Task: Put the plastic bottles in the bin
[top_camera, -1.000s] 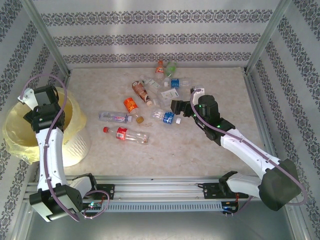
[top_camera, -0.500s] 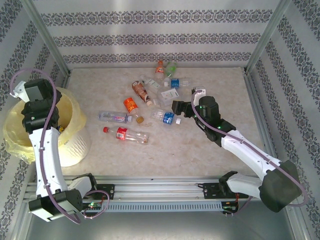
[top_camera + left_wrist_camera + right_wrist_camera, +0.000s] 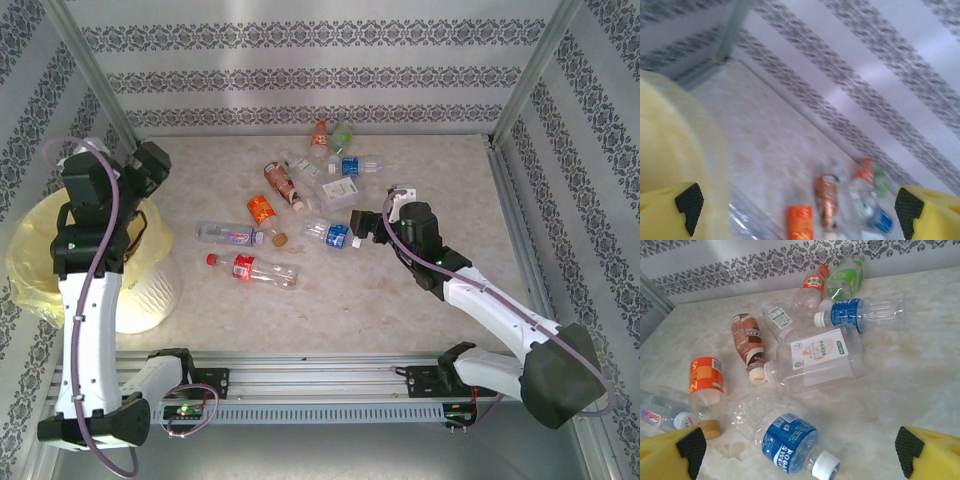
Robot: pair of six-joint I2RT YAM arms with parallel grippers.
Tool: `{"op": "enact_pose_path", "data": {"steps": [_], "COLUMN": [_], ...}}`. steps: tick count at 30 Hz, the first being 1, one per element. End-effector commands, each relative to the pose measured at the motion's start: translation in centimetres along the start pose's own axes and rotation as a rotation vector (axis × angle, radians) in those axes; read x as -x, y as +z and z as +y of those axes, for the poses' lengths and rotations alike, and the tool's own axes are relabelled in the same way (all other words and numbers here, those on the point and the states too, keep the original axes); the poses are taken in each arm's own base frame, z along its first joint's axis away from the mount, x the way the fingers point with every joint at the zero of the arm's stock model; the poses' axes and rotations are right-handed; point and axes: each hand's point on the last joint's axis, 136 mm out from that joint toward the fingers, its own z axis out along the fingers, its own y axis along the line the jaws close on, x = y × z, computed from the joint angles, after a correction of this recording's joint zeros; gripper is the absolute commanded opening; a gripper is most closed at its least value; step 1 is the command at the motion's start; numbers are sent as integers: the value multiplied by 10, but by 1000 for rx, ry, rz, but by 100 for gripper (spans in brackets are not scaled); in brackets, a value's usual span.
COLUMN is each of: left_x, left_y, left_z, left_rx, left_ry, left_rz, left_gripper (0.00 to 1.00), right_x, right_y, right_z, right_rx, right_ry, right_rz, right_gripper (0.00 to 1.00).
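Top external: finds left jaws wide open, empty, above bin [image 3: 40, 270] edge. Finds right jaws wide open, empty, beside blue bottle [image 3: 335, 236]; other bottles [image 3: 262, 210] strewn on tabletop [image 3: 400, 320].

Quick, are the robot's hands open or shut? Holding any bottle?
Left end effector: open, holding nothing.
Right end effector: open, holding nothing; a blue-labelled bottle lies on the table below, ahead of its fingers.

A robot test cell in a lab: metal posts [image 3: 96, 75] and wallpapered panels [image 3: 320, 60] box in a marble-look table [image 3: 400, 310], with a mounting rail [image 3: 320, 378] at 6 o'clock.
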Motion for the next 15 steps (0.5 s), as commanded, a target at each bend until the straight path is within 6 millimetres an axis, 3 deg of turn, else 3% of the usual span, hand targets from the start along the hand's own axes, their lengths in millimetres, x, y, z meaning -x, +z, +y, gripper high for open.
{"op": "enact_pose_path", "data": {"steps": [1, 6, 15], "left_x": [-2, -35, -106], "left_y": [5, 25, 69], "left_z": [-54, -100, -148], "left_rx": [-227, -355, -467], "left_ry": [1, 72, 96], "left_rz": [45, 166, 325], "left_gripper": [100, 100, 100], "right_x": [-9, -41, -93], "right_y": [5, 19, 37], "right_z": [-9, 0, 7], "right_rx": [-35, 65, 244], "right_ry": [-101, -372, -651], "right_rz": [40, 218, 567], "right_gripper": [98, 98, 98]}}
